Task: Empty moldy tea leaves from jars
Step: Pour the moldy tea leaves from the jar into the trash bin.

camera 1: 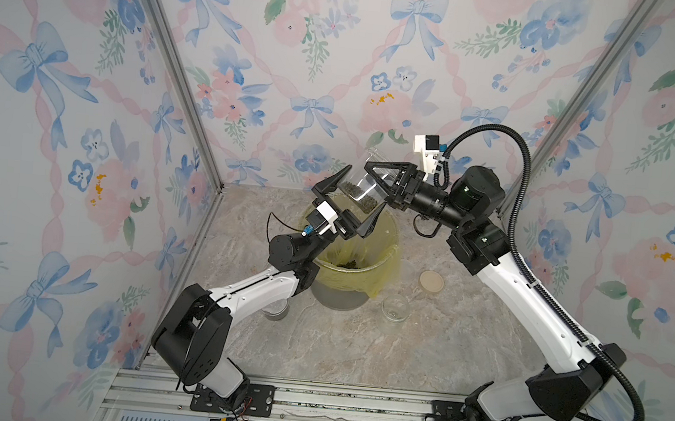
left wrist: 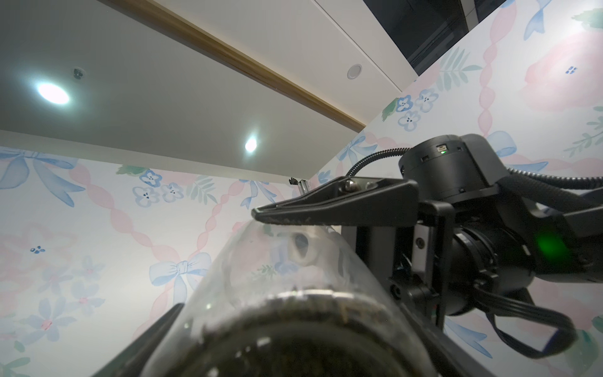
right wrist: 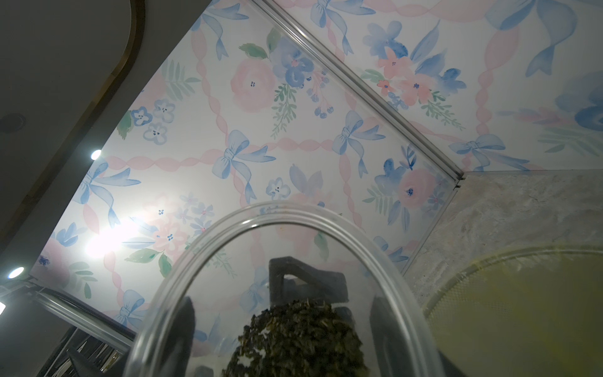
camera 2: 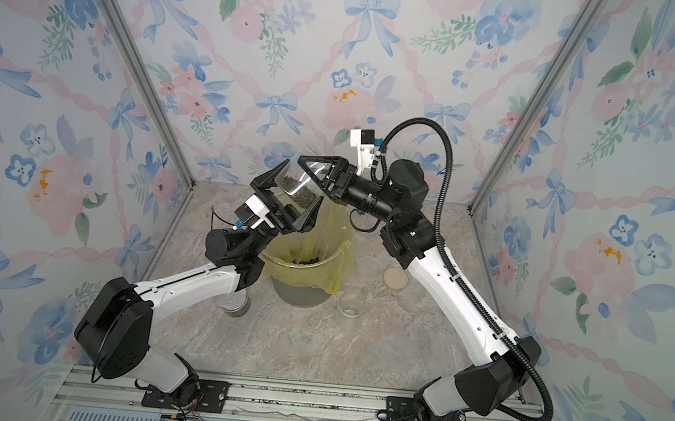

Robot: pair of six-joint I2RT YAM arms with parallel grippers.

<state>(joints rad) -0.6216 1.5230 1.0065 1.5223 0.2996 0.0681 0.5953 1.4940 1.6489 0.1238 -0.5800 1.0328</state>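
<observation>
Right gripper [camera 1: 376, 179] fingers clamp the tilted jar [camera 1: 354, 186] above the bin [camera 1: 340, 299], with moldy tea leaves [camera 1: 363, 203] inside. Left gripper [camera 1: 367, 186] fingers stand wide apart around the jar, seemingly not touching it. Another jar [camera 1: 277, 310] is half hidden under the left arm.
</observation>
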